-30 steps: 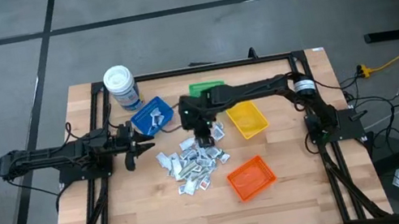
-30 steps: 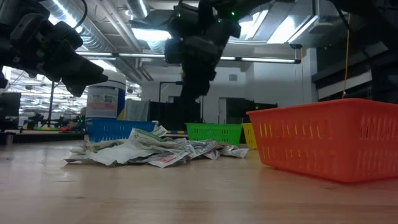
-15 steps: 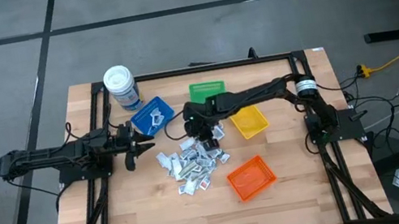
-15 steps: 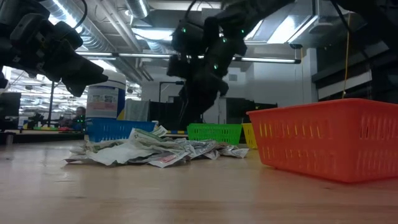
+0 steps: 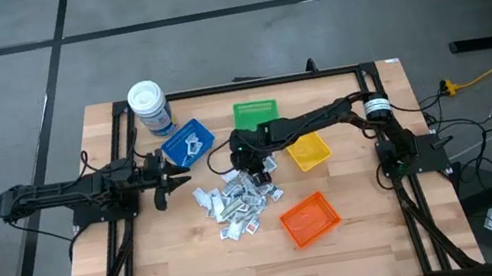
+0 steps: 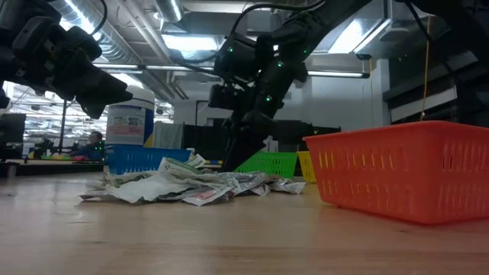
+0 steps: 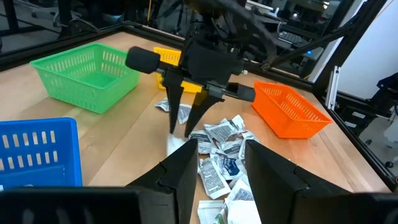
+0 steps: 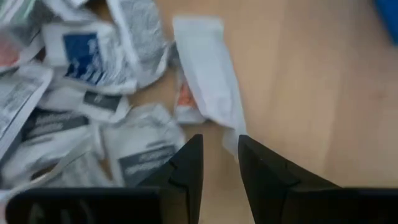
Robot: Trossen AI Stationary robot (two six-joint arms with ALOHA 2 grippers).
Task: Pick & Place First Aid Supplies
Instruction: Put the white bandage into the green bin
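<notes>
The first aid supplies (image 5: 237,200) are a loose heap of small white and silvery packets lying flat mid-table, also seen in the low view (image 6: 183,186). My right gripper (image 5: 252,166) points steeply down at the heap's far edge, open by a narrow gap (image 8: 219,149) with nothing between its fingers. A long white packet (image 8: 208,81) lies flat on the wood, its near end just beside the fingertips. From the left wrist view the right gripper's two fingers (image 7: 180,127) stand low over the table. My left gripper (image 7: 217,168) waits open at the table's left, above the surface.
Four bins ring the heap: blue (image 5: 188,143) holding some packets, green (image 5: 255,113), yellow (image 5: 307,149) and orange (image 5: 309,219). A white-lidded jar (image 5: 149,106) stands at the far left. Bare wood lies toward the near edge.
My right gripper has come down toward the far edge of the heap, tipping more steeply and rolling at the wrist as the forearm dropped. Its finger gap looks unchanged. The packets have not moved.
</notes>
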